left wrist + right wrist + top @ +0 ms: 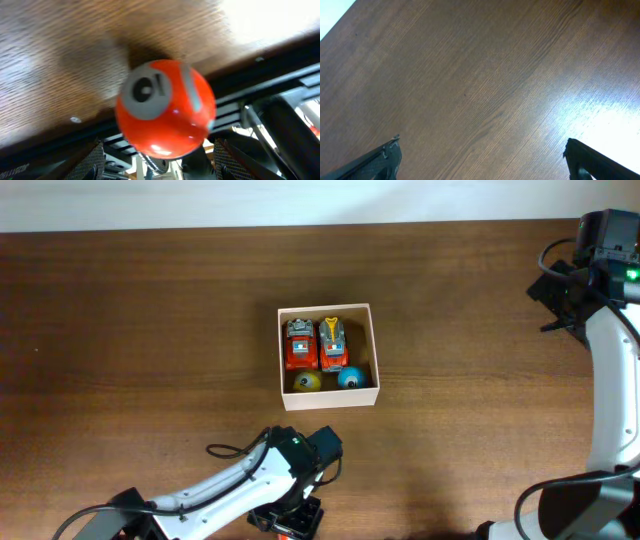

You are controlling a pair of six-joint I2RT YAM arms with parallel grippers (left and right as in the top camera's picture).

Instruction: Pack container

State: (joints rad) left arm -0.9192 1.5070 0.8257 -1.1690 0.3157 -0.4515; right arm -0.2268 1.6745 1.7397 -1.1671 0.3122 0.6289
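Note:
The container (330, 398), a small white box with a tan inside, stands mid-table. It holds two orange toy trucks (298, 345) (332, 344) side by side, with a yellow ball (306, 381) and a blue ball (349, 377) in front of them. My left gripper (293, 523) is at the table's front edge, well in front of the box. In the left wrist view an orange ball with a grey spot (165, 107) fills the space just ahead of its spread fingers (159, 162). My right gripper (482, 157) is open and empty over bare wood at the far right (572, 292).
The brown wooden table (150, 330) runs to a pale wall at the back. Dark frame rails (260, 95) show beyond the table's front edge in the left wrist view. The left arm (230, 485) lies along the front left.

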